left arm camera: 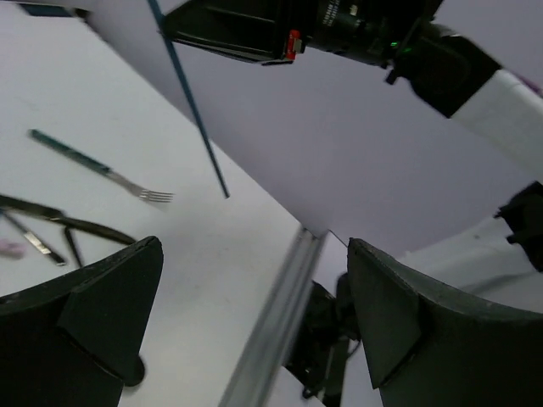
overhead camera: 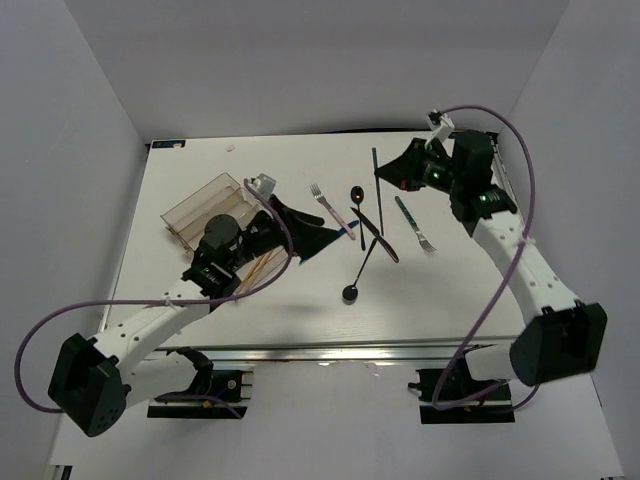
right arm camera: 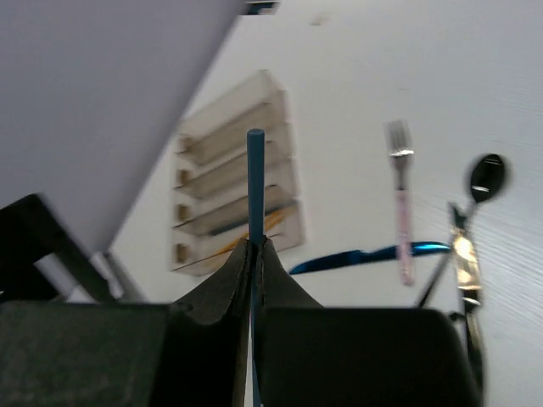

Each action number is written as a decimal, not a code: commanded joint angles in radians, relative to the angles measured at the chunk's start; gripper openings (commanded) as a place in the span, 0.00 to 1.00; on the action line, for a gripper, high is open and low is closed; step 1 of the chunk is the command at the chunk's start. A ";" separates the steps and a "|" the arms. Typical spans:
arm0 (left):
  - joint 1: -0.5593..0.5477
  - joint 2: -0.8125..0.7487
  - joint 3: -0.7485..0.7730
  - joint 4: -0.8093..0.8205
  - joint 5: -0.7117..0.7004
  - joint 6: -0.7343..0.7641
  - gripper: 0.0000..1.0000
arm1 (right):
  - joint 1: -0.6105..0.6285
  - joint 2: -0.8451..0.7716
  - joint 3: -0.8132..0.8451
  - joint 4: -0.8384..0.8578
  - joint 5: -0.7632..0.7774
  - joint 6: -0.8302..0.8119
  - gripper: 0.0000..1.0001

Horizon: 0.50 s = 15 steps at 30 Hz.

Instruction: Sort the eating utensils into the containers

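Utensils on table: most lie loose mid-table, among them a pink-handled fork [overhead camera: 322, 202], teal-handled fork [overhead camera: 415, 226], blue knife [right arm camera: 365, 256] and black spoon [overhead camera: 350, 292].
Tray [overhead camera: 195, 205]: far left of the table; an orange stick [right arm camera: 270, 222] seems to lie in one compartment.
Right gripper [right arm camera: 254, 248]: clenched on a blue stick [right arm camera: 255, 182], held above the table, well apart from the tray.
Left gripper [left arm camera: 254, 314]: fingers spread wide, nothing in them, near the tray.
Progress: early, I judge; nearly everything is unsorted.
Right wrist view alone: the pinch on the stick and the tray's compartments.
Left wrist view alone: the stick's lower end hanging clear of the table.
Top view alone: the whole layout, though my left arm hides part of the tray.
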 commanded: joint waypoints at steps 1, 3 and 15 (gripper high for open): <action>-0.056 0.035 0.052 0.171 0.133 -0.037 0.98 | 0.005 -0.078 -0.179 0.407 -0.297 0.287 0.00; -0.093 0.055 0.085 0.171 0.136 -0.014 0.98 | 0.025 -0.153 -0.275 0.553 -0.328 0.410 0.00; -0.147 0.136 0.146 0.077 0.041 0.059 0.73 | 0.158 -0.238 -0.325 0.650 -0.304 0.490 0.00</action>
